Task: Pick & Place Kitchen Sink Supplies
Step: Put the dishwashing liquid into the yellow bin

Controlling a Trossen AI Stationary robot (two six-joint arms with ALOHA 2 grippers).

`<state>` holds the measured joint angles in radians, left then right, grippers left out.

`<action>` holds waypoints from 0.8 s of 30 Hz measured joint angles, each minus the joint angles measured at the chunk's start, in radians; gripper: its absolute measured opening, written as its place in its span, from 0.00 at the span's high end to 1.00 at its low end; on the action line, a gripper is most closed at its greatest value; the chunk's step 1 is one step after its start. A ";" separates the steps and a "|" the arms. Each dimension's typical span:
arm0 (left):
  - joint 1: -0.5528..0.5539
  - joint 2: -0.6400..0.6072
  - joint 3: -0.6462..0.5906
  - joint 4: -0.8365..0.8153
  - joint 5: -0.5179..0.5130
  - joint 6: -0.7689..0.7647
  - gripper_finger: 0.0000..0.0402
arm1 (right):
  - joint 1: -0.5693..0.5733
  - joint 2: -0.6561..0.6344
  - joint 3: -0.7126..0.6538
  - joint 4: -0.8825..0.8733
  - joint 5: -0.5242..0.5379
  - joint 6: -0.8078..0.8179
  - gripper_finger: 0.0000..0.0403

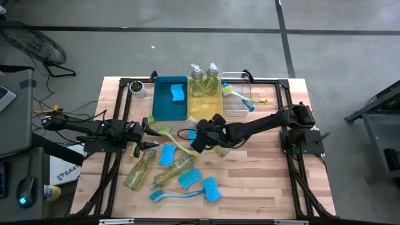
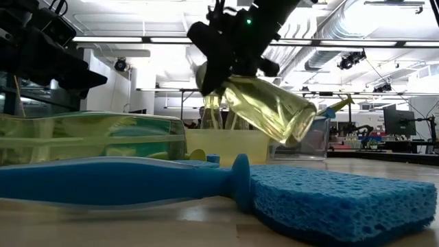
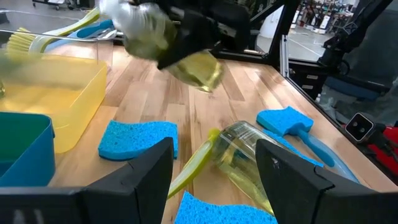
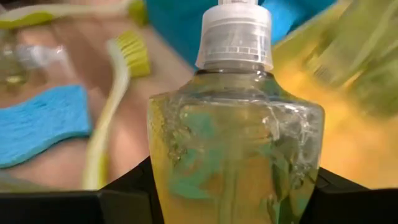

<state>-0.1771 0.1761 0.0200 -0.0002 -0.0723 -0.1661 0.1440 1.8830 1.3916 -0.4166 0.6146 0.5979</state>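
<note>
My right gripper (image 1: 205, 134) is at mid-table, shut on a clear pump bottle of yellowish-green soap (image 2: 264, 106) held in the air. My left gripper (image 1: 152, 136) is open, low over the table left of it. Its fingers (image 3: 143, 180) stand either side of a lying soap bottle (image 3: 245, 158) and a yellow-green brush handle (image 3: 193, 163), touching neither. One more lying bottle (image 1: 140, 170) (image 1: 174, 171), several blue sponges (image 1: 167, 154) and a blue brush (image 1: 172, 194) rest on the boards. Two bottles (image 1: 204, 81) stand in the yellow bin. My right gripper pinches the soap bottle by its body (image 4: 233, 155), one finger (image 4: 127, 196) on each flat side, below the shoulder and white pump collar (image 4: 235, 40). The bottle points away along the fingers. It is lifted clear of the table and tilted, base (image 2: 295, 127) lower than the neck.
A blue bin (image 1: 161, 106) holds a sponge (image 1: 178, 94). A clear bin (image 1: 232, 107) at the far right holds a brush (image 1: 240, 99). The yellow bin (image 1: 199, 107) sits between them. A small white cup (image 1: 137, 89) stands at the far left. Bare boards lie near the right edge.
</note>
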 joint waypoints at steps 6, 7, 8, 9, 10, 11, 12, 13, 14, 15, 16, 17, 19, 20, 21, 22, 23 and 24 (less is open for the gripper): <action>0.000 0.000 0.000 0.001 -0.003 0.001 0.45 | -0.001 -0.024 0.000 0.119 0.162 -0.227 0.53; 0.000 0.000 0.000 0.002 -0.011 0.004 0.45 | -0.006 -0.026 0.000 0.144 0.171 -0.270 0.53; 0.000 0.000 0.000 0.003 -0.023 0.004 0.45 | -0.014 -0.027 0.000 0.177 0.166 -0.309 0.53; 0.000 0.000 0.000 0.005 -0.040 0.004 0.45 | -0.024 -0.027 -0.001 0.212 0.159 -0.345 0.53; 0.000 0.000 0.000 0.008 -0.053 0.003 0.45 | -0.036 -0.027 -0.001 0.248 0.151 -0.382 0.53; 0.000 0.000 0.000 0.013 -0.074 0.001 0.45 | -0.050 -0.028 -0.001 0.281 0.140 -0.416 0.53; 0.000 0.000 0.000 0.020 -0.096 0.001 0.45 | -0.065 -0.028 -0.001 0.314 0.127 -0.449 0.53; 0.000 0.000 0.000 0.030 -0.114 0.003 0.45 | -0.081 -0.028 -0.001 0.348 0.112 -0.488 0.53; 0.000 0.001 0.000 0.050 -0.128 0.014 0.45 | -0.096 -0.028 -0.001 0.385 0.096 -0.521 0.53; 0.000 0.000 0.003 0.069 -0.142 0.033 0.45 | -0.111 -0.028 -0.001 0.423 0.082 -0.557 0.53; 0.000 0.000 0.006 0.074 -0.151 0.050 0.45 | -0.125 -0.028 -0.001 0.460 0.073 -0.592 0.53; 0.000 0.000 0.008 0.074 -0.163 0.062 0.45 | -0.142 -0.029 -0.001 0.491 0.061 -0.620 0.53; 0.000 0.001 0.011 0.077 -0.178 0.087 0.45 | -0.173 -0.030 -0.001 0.543 0.013 -0.655 0.53; 0.000 0.001 0.011 0.092 -0.181 0.101 0.45 | -0.189 -0.030 -0.001 0.557 -0.013 -0.665 0.53; 0.000 0.000 0.011 0.104 -0.184 0.113 0.45 | -0.204 -0.030 -0.001 0.567 -0.037 -0.675 0.53; 0.000 0.000 0.011 0.109 -0.186 0.123 0.45 | -0.217 -0.030 -0.001 0.579 -0.049 -0.687 0.53; 0.000 0.000 0.011 0.110 -0.188 0.133 0.45 | -0.231 -0.030 -0.001 0.593 -0.057 -0.694 0.53; 0.000 0.000 0.011 0.108 -0.188 0.139 0.45 | -0.243 -0.030 -0.001 0.609 -0.065 -0.703 0.53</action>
<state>-0.1768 0.1758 0.0315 0.1080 -0.2606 -0.0269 -0.0989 1.8526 1.3911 0.1921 0.5492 -0.1055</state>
